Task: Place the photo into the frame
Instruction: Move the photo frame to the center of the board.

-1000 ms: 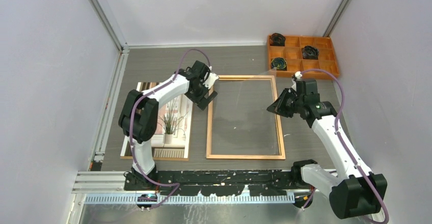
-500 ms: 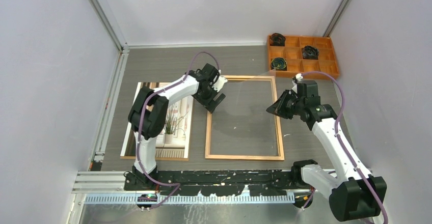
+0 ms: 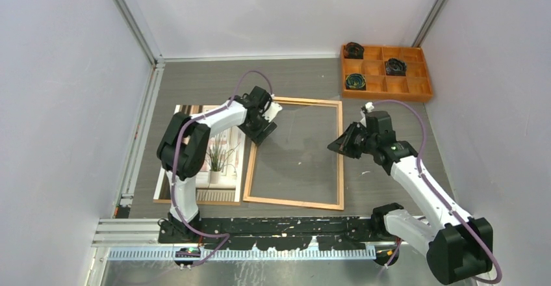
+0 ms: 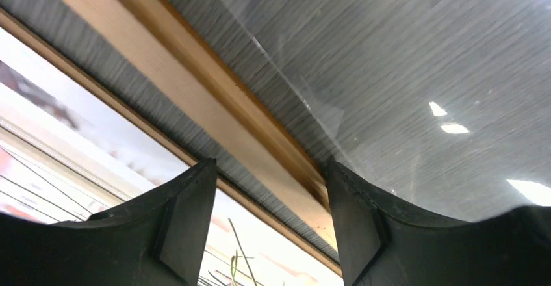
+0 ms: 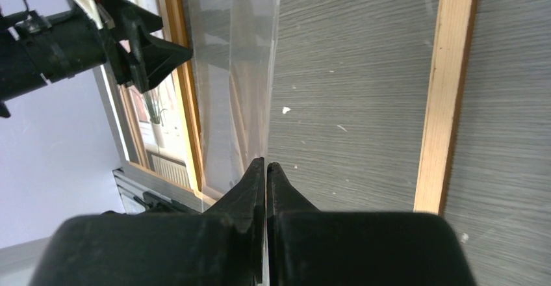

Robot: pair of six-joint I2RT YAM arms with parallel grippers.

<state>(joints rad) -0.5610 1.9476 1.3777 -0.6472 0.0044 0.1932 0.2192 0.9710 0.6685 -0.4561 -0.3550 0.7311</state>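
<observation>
The frame (image 3: 340, 156) lies flat in the middle of the table, its left rail (image 4: 195, 84) next to the photo (image 3: 214, 162). The photo, a spiky plant at a window, lies on a brown board at the left, partly under my left arm. My left gripper (image 3: 262, 129) is open and straddles the frame's left rail near its far end (image 4: 269, 227). Its right finger (image 4: 354, 227) is against the rail's inner edge and its left finger (image 4: 188, 227) is over the photo. My right gripper (image 3: 334, 145) is shut on the edge of the thin clear pane (image 5: 234, 71), by the frame's right rail (image 5: 448, 91).
An orange compartment tray (image 3: 390, 95) with dark round items stands at the back right. Grey walls and metal posts close in the table on three sides. A pale toothed rail (image 3: 279, 224) runs along the near edge by the arm bases.
The frame has slid left, up against the photo's board. Both grippers moved left with it, the left one dropping onto the left rail and the right one still pinching the pane.
</observation>
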